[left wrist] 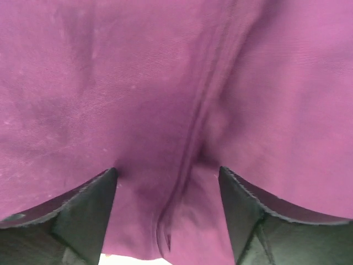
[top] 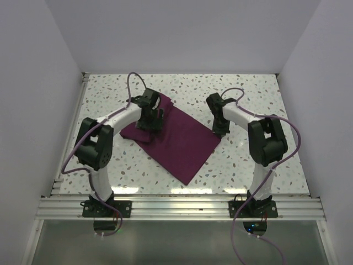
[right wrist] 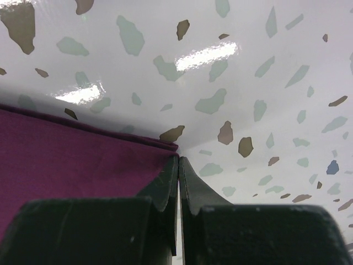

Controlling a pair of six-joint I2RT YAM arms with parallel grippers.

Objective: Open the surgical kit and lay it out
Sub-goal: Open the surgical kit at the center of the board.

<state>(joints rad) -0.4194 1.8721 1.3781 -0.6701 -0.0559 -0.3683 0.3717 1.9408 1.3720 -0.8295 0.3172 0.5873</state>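
Note:
The dark purple cloth wrap [top: 179, 141] lies spread as a diamond on the speckled table. My left gripper [top: 150, 122] stands on its far left part, jaws open. In the left wrist view, a raised fold of the cloth [left wrist: 138, 83] runs between the spread fingers of the left gripper [left wrist: 168, 171]. My right gripper [top: 220, 130] is at the cloth's right corner. In the right wrist view, the right gripper [right wrist: 179, 158] is shut, its tips pinching the very corner of the cloth [right wrist: 71, 160]. No steel tray or silver instruments are in sight.
The speckled white table [top: 259, 99] is walled by white panels at the back and both sides. An aluminium rail [top: 176, 207] runs along the near edge, carrying both arm bases. Purple cables loop over each arm.

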